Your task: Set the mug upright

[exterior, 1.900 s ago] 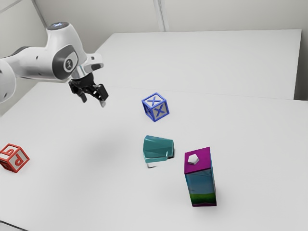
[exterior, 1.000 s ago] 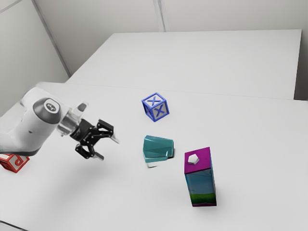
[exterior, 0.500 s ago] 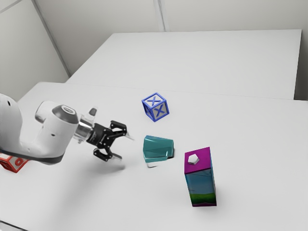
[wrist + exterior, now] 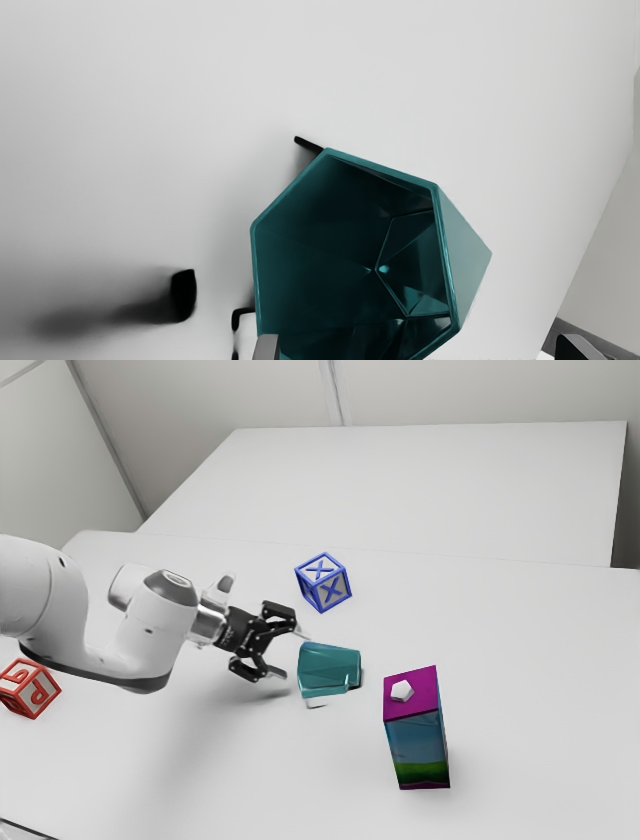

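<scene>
Mug (image 4: 330,668) lies tipped — mouth, long axis toward exterior view's left.

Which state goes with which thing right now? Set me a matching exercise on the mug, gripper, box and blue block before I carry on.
Things:
1. Mug
2. Gripper
3. Box
4. Blue block

States:
A. Standing upright, with a purple top
B. Marked with an X
C. Lying on its side
D. Open, at the mug's mouth

Right pairs: 1-C, 2-D, 3-A, 4-B
</scene>
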### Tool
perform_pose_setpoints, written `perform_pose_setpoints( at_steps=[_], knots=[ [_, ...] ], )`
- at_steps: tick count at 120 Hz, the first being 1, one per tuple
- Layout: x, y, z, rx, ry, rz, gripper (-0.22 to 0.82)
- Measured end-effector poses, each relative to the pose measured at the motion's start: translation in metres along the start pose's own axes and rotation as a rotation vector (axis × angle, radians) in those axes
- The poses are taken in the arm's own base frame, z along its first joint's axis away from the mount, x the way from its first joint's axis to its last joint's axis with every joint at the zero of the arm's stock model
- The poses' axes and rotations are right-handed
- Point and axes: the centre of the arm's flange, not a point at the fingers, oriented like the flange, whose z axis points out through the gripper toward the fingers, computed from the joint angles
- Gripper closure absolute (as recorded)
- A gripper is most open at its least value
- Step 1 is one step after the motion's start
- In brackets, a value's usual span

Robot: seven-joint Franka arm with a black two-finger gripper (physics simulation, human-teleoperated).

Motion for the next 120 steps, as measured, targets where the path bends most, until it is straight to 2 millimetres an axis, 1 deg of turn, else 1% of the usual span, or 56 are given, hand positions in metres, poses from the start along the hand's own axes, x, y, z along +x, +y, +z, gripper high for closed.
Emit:
perform_pose_setpoints(
  at_steps=[9,20,38,58,67,73,90,105,112,120],
  knots=[
    [0.005,0.004,0.002,-0.002,0.006,0.014,0.0],
    [0.012,0.014,0.004,-0.007,0.014,0.042,0.0],
    [0.021,0.026,0.014,-0.004,0.015,0.081,0.0],
    [0.018,0.03,0.029,-0.004,0.001,0.093,0.0],
    [0.016,0.03,0.033,-0.009,-0.003,0.091,0.03],
    [0.015,0.03,0.035,-0.011,-0.005,0.089,0.08],
    [0.013,0.028,0.036,-0.017,-0.005,0.085,0.34],
    [0.011,0.03,0.038,-0.025,-0.005,0.086,0.53],
    [0.011,0.031,0.038,-0.029,-0.006,0.087,0.61],
    [0.009,0.032,0.04,-0.034,-0.007,0.085,0.66]
  ],
)
